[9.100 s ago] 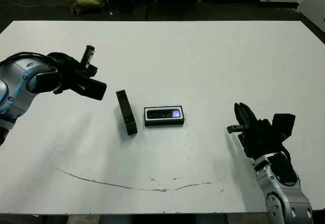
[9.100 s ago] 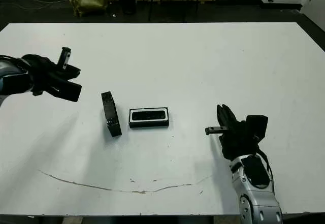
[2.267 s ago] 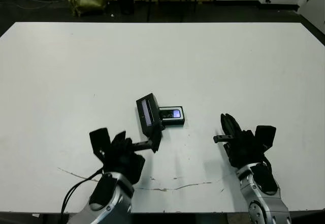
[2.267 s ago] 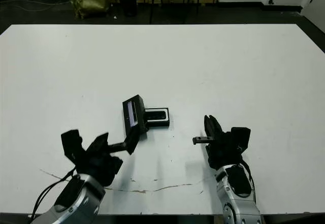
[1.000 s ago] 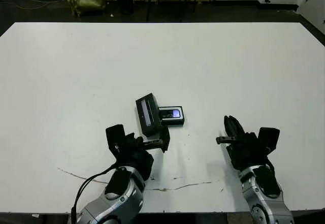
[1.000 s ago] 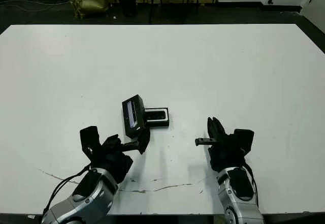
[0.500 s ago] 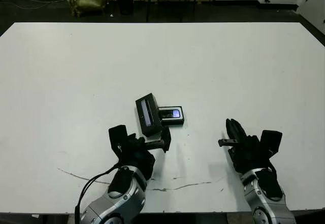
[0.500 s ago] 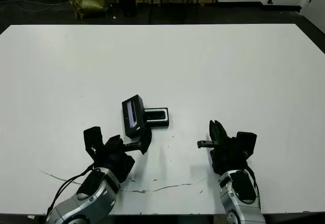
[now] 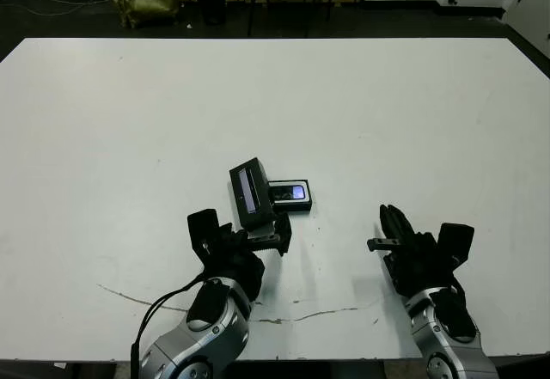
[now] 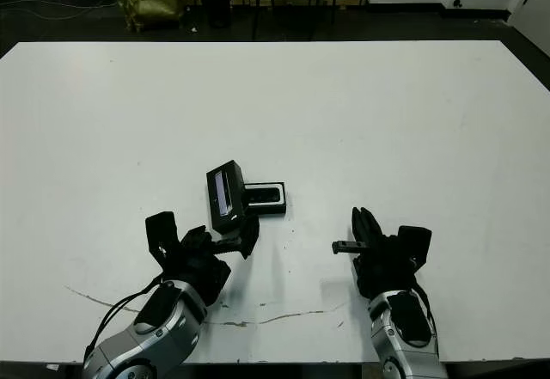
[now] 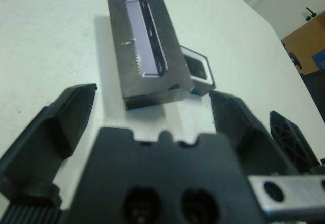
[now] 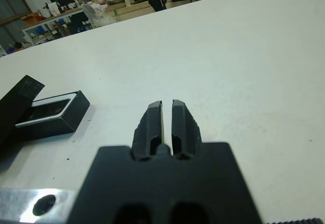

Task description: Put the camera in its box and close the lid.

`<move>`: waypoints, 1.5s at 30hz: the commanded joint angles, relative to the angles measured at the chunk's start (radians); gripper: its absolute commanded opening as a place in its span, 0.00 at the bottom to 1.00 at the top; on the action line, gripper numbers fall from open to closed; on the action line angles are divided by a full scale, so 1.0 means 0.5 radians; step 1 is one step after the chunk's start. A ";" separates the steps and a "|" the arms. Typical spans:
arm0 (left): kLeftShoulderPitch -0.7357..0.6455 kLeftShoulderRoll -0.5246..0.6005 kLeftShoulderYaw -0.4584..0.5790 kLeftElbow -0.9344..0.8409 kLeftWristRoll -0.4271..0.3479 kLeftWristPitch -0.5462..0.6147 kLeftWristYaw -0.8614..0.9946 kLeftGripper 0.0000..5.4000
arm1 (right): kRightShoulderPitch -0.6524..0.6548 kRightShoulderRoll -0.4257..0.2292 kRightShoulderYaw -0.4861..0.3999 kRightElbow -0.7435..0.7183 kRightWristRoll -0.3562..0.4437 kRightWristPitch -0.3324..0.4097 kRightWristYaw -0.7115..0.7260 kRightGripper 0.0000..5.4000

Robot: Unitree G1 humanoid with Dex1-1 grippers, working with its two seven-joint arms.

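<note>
Left gripper with fingers spread wide — the lid lies just beyond the tips, free, tilted with its right end propped on the left end of the box. The camera sits inside the box. Right gripper, fingers pressed together, rests well to the right, near edge of the table — empty.

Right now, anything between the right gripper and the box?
Nothing. In the left eye view only bare white table separates the right gripper from the box; the lid sits at the box's other end.
</note>
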 commanded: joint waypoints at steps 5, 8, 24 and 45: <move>-0.095 -0.325 -0.170 0.068 0.021 -0.014 -0.004 1.00 | 0.054 0.022 -0.006 0.026 0.010 0.072 -0.035 0.00; -0.100 -0.328 -0.184 0.074 0.041 -0.022 0.018 1.00 | 0.067 0.018 0.003 0.001 0.000 0.095 -0.044 0.00; -0.146 -0.338 -0.150 0.130 -0.008 -0.038 0.066 1.00 | 0.085 0.004 -0.015 0.016 0.019 0.067 -0.002 0.00; -0.186 -0.311 -0.100 0.133 -0.094 0.045 0.102 1.00 | 0.110 -0.001 -0.025 0.005 0.020 0.026 0.020 0.00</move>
